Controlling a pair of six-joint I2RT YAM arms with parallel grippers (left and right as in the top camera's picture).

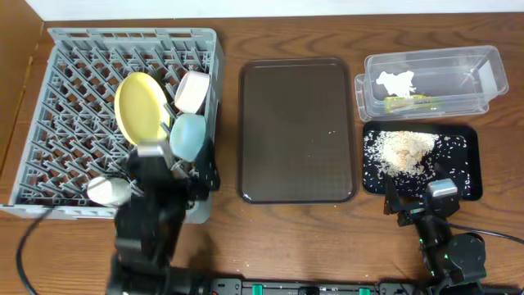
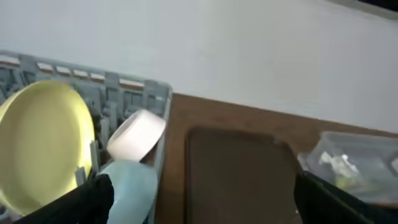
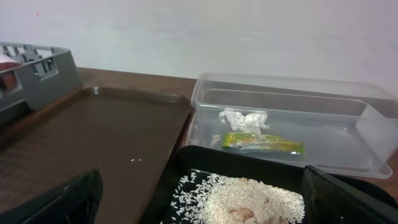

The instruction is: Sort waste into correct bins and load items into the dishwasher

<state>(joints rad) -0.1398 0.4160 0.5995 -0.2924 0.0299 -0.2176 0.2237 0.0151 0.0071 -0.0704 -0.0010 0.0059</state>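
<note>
Four dishes [image 1: 141, 105] stand in the rack [image 1: 74, 57] at nine o'clock; left gripper [image 2: 214, 199] and right gripper [image 3: 205, 202] both gape empty. Loading step, I judge: next, locate the unseen sticks.

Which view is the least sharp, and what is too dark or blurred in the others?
Left wrist: soft throughout; the yellow plate and white bowl have smeared edges. Right wrist: the wrapper in the clear tub is readable, though the near fingers are dark blurs. Overhead: sharp but for the left arm, which is dark and blurred.

Lab-style robot bench: wooden table [image 1: 327, 238], plain white wall [image 3: 217, 37], dish rack [image 1: 123, 34]
</note>
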